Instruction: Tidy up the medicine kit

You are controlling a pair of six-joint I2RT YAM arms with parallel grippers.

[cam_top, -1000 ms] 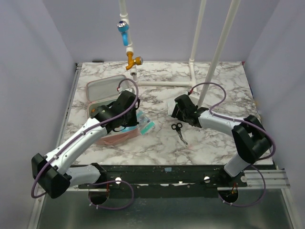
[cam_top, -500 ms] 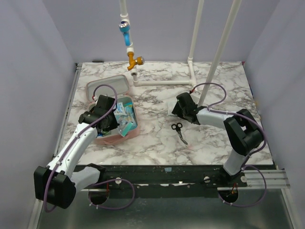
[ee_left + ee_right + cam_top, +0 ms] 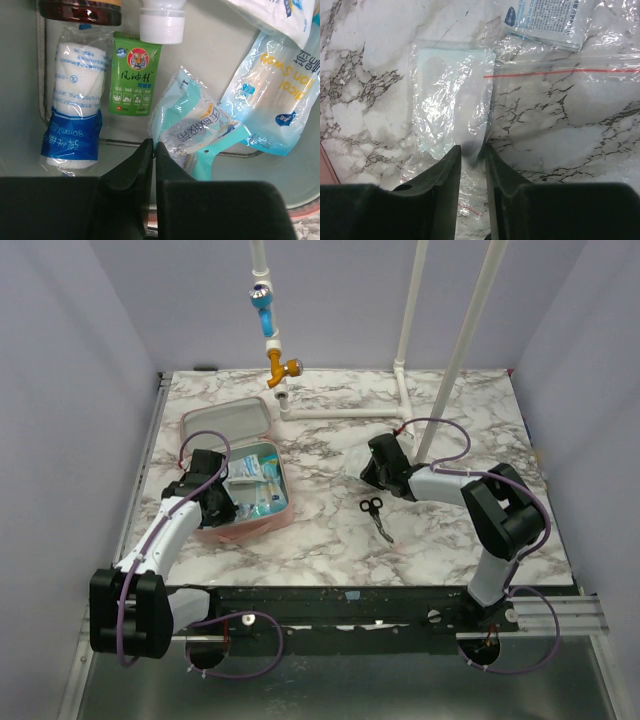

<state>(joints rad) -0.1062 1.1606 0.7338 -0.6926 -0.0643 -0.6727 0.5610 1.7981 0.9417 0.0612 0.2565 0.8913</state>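
The medicine kit (image 3: 222,421) lies open at the table's left, pink with a grey lining (image 3: 215,60). Inside it are a gauze roll (image 3: 75,100), a green sachet (image 3: 134,75), a white-capped bottle (image 3: 161,22), a brown bottle (image 3: 80,10) and blue swab packets (image 3: 272,105). My left gripper (image 3: 154,146) reaches into the kit's near left part (image 3: 233,504), shut on the corner of a teal packet (image 3: 195,127). My right gripper (image 3: 472,150) is low over the table's middle (image 3: 368,472). Its jaws stand narrowly open astride a raised fold of a clear plastic bag (image 3: 450,100).
Black-handled scissors (image 3: 376,512) lie just in front of the right gripper. A second zip bag with a red line (image 3: 560,72) holds a printed packet (image 3: 545,20). A white pipe frame (image 3: 345,412) and two poles (image 3: 455,350) stand at the back.
My left arm has drawn back to the left, bringing the teal packet down into the kit and uncovering its contents. My right gripper's jaws have narrowed around the clear bag.
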